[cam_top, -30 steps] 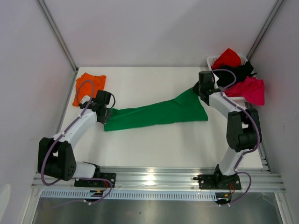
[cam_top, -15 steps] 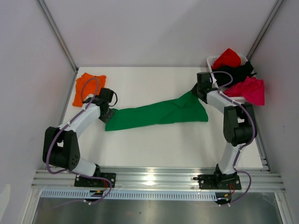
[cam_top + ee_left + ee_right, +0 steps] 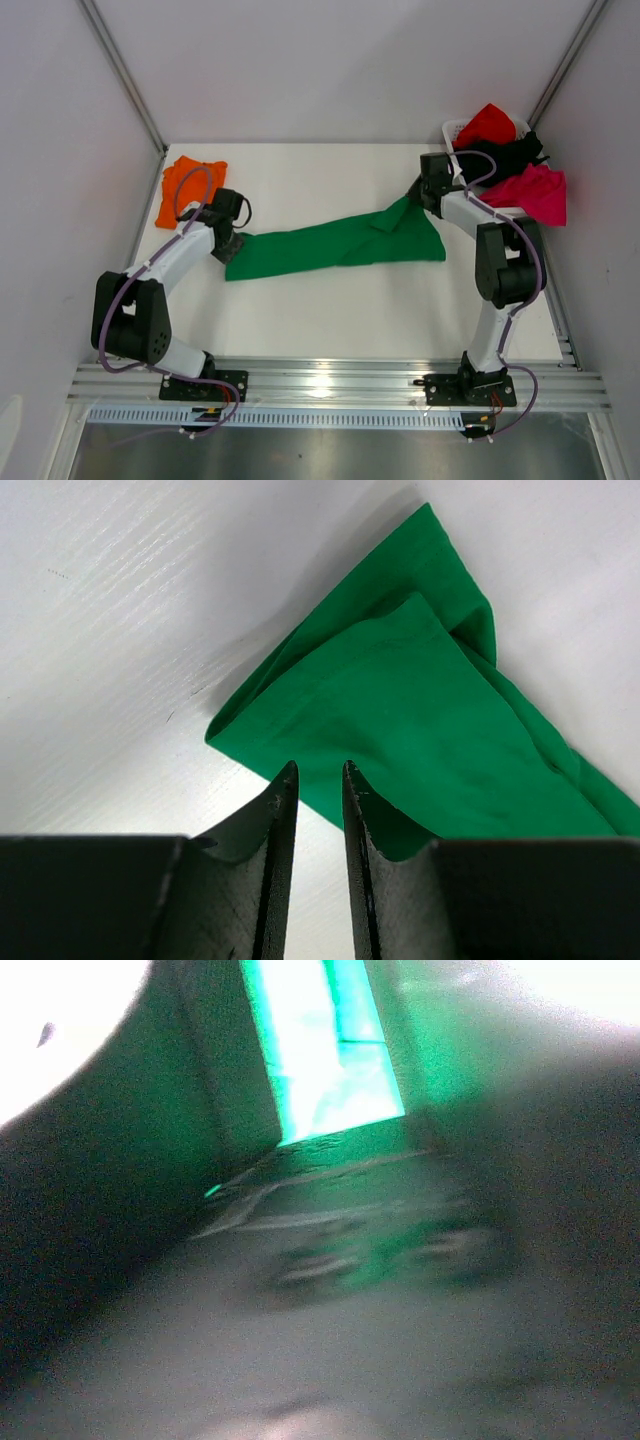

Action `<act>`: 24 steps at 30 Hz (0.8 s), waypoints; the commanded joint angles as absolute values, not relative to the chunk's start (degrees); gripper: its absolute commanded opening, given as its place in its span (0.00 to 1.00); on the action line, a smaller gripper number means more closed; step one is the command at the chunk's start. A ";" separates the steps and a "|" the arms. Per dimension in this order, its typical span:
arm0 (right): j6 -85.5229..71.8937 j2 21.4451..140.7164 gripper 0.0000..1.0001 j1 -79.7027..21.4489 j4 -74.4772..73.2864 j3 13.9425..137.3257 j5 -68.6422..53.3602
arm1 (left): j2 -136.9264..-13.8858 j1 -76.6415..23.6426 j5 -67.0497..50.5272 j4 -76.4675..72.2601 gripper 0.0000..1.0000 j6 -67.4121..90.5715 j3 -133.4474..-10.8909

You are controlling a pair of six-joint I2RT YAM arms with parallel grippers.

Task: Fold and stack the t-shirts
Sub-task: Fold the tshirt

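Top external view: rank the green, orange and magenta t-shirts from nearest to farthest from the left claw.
From the left claw:
1. green t-shirt: its near end lies right at the claw, and the cloth stretches away to the right.
2. orange t-shirt: behind the claw, in the far left corner.
3. magenta t-shirt: at the far right edge.

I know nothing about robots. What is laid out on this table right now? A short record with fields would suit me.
Table: white
Green t-shirt: long strip laid across the middle, between the two arms
Orange t-shirt: lying at the far left corner
Basket: far right corner, heaped with a red t-shirt, a black t-shirt and a magenta t-shirt
Left gripper: at the green shirt's left end, jaws slightly apart, no cloth between them
Right gripper: at the shirt's far right corner; open or shut cannot be told
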State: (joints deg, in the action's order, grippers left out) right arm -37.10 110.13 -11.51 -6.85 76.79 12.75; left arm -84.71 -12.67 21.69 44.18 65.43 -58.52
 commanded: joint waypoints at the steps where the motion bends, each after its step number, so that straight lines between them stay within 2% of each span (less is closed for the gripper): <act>1: -35.95 111.36 0.41 -11.16 -8.35 79.28 13.62 | -83.50 -12.13 21.45 44.21 0.27 64.25 -59.85; 4: -35.33 110.13 0.58 -11.60 -5.98 76.65 13.88 | -83.06 -12.13 21.36 43.86 0.27 63.99 -59.59; 9: -33.66 106.62 0.59 -12.04 -0.71 71.99 13.36 | -83.14 -12.13 20.92 43.16 0.27 63.46 -58.98; 24: -38.40 90.36 0.58 -19.95 -2.29 62.06 12.57 | -84.55 -12.22 18.72 41.40 0.27 62.93 -58.19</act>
State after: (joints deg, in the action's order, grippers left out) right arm -36.21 93.27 -18.04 -3.90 63.75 13.41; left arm -84.64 -12.62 19.22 42.78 64.05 -58.50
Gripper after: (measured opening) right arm 0.582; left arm 0.267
